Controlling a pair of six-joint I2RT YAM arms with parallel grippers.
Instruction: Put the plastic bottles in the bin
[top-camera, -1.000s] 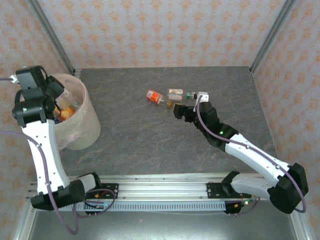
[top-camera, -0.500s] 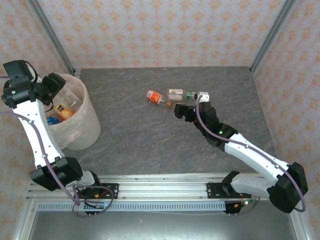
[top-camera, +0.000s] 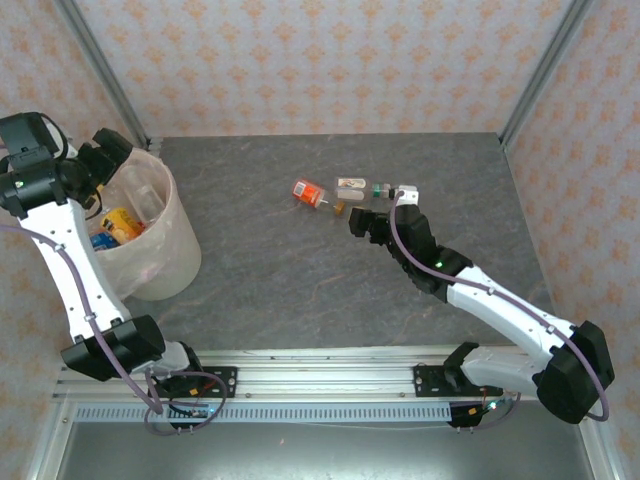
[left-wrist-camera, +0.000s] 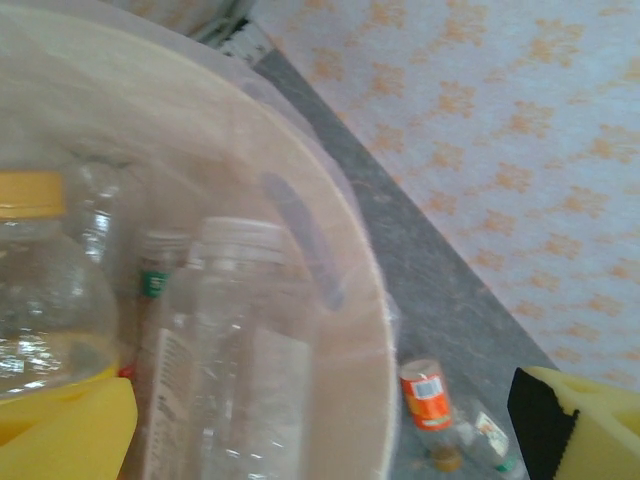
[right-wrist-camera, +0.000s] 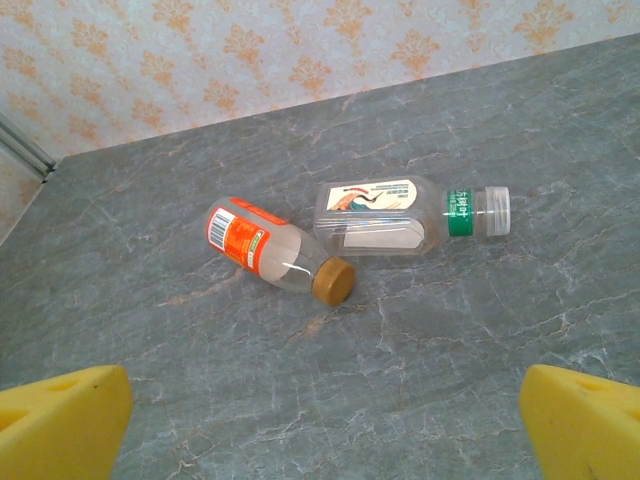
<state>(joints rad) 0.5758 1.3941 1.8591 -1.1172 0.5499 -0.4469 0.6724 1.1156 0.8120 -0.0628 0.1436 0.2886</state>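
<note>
The bin (top-camera: 165, 262) stands at the table's left and holds several plastic bottles (top-camera: 120, 222). My left gripper (top-camera: 110, 152) hovers open at the bin's far-left rim. In its wrist view the yellow pads (left-wrist-camera: 62, 432) are wide apart above a white-capped bottle (left-wrist-camera: 235, 340) and a yellow-capped one (left-wrist-camera: 40, 290) inside the bin wall (left-wrist-camera: 372, 330). Two bottles lie on the table: an orange-labelled one (top-camera: 308, 192) (right-wrist-camera: 262, 248) with a brown cap and a clear one with a green band (top-camera: 355, 187) (right-wrist-camera: 400, 215). My right gripper (top-camera: 362, 218) (right-wrist-camera: 320, 430) stands open just short of them, empty.
Patterned walls and metal corner posts (top-camera: 100, 70) close in the table on three sides. The dark stone tabletop (top-camera: 300, 280) stretches between the bin and the right arm. The arms' mounting rail (top-camera: 330, 385) runs along the near edge.
My left gripper has opened and turned at the bin's far-left rim. The right arm has stayed almost still near the two bottles.
</note>
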